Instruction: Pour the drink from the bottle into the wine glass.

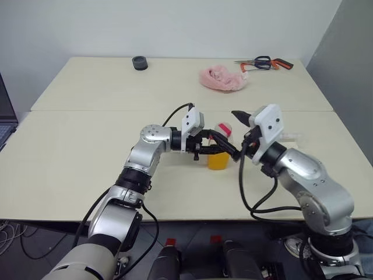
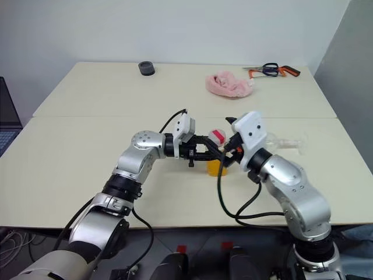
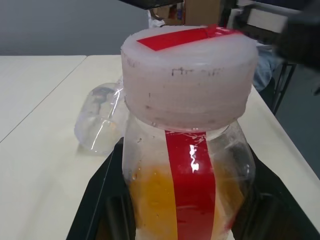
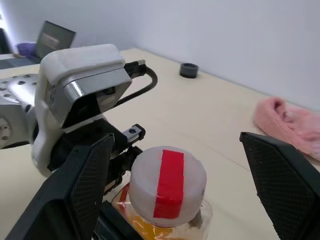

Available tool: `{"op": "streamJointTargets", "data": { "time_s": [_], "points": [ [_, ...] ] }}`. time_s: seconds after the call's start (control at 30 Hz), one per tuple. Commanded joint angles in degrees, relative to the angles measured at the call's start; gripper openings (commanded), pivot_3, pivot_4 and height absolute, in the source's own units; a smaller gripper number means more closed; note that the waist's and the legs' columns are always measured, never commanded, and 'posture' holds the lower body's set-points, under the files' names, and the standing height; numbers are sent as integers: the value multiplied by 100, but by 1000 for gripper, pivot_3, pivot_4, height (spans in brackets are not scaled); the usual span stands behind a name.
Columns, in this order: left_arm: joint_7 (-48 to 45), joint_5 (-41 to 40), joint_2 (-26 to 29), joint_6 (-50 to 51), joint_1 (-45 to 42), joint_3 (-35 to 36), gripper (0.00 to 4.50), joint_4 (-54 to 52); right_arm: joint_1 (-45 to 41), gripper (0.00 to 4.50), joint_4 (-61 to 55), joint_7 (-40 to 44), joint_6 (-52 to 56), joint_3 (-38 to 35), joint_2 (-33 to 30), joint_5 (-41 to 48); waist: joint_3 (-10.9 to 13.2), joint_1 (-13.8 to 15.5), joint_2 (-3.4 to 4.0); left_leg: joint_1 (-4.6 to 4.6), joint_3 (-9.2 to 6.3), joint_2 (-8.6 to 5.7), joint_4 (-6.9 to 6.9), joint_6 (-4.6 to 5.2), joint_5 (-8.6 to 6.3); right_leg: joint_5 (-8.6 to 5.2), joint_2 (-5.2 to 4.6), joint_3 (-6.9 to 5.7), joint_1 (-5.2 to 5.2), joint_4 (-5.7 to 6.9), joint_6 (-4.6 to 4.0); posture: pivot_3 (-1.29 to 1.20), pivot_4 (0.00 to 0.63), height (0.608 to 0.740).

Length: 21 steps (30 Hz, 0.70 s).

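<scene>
Lab or office: plain tables, laptop, tools.

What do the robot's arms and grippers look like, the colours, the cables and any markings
Both arms are built of rounded silver-grey metal segments with black joints. Each wrist carries a white boxy housing, and black cables loop loosely along both forearms. The left gripper and the right gripper each have two black fingers; the right gripper's fingers are broad, flat and finely textured. Small black marks show on the white housings.
</scene>
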Motion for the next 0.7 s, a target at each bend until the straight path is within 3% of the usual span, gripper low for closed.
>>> {"op": "streamJointTargets", "data": {
  "time_s": [0.03, 0.43, 0.53, 0.7],
  "points": [
    [-3, -27, -22, -211, -253, 129, 1826, -11, 135, 4287, -264, -509, 30, 199, 197, -358, 0, 5, 0, 0, 0, 0, 0, 0, 0, 0, 0, 0, 0, 0, 0, 0, 150, 740],
    [-93, 63, 6, -379, -446, 108, 1826, 318, 354, 4287, -227, -1025, -51, 400, 912, -662, 0, -5, 0, -2, -1, -1, 0, 0, 0, 0, -1, 0, 0, -1, 0, 0, 150, 740],
    [-102, 77, 12, -384, -457, 114, 1826, 333, 371, 3700, -178, -1036, -128, 398, 998, -687, 0, -8, 0, -2, 0, -2, 0, 1, 0, 0, -1, 0, 0, -1, 0, 0, 150, 740],
    [-103, 80, 14, -354, -433, 126, 1826, 289, 366, 1951, -95, -959, -259, 444, 978, -762, 0, -9, 0, -2, 0, -1, 0, 1, 0, 0, -1, 0, 0, -1, 0, 0, 150, 740]
  ]
}}
